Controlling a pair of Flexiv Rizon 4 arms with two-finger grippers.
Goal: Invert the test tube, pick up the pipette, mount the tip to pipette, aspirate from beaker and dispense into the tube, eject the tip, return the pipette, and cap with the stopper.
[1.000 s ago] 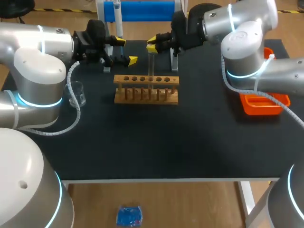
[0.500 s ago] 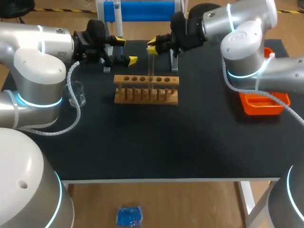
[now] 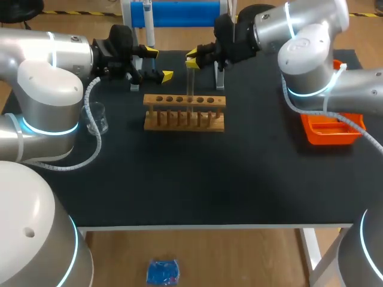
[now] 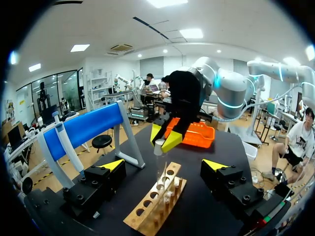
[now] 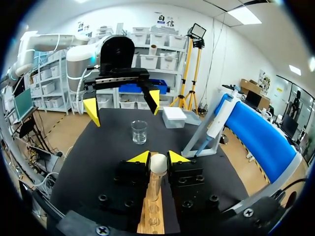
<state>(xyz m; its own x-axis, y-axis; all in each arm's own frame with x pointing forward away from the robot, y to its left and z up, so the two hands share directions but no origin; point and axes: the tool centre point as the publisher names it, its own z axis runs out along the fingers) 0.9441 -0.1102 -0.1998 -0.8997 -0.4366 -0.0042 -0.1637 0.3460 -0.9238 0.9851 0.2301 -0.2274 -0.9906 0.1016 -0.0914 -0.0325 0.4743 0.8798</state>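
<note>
the work is at the last step, capping the tube. in the upper middle of the head view the right gripper (image 3: 192, 58) is clamped on the stopper at the top of the tube (image 3: 190, 81), which stands upright in the rack (image 3: 184, 112). the right wrist view shows the white stopper between the fingers, at the tube's top, so the mouth seems to point up and the turn is already done. the left gripper (image 3: 158, 64) hangs spread wide and empty at the upper left, just beside the rack's far left corner. the beaker (image 3: 97, 118) stands at the left and the pipette (image 3: 148, 23) on its stand at the top edge. the next move likely calls for pressing the stopper home and letting go.
</note>
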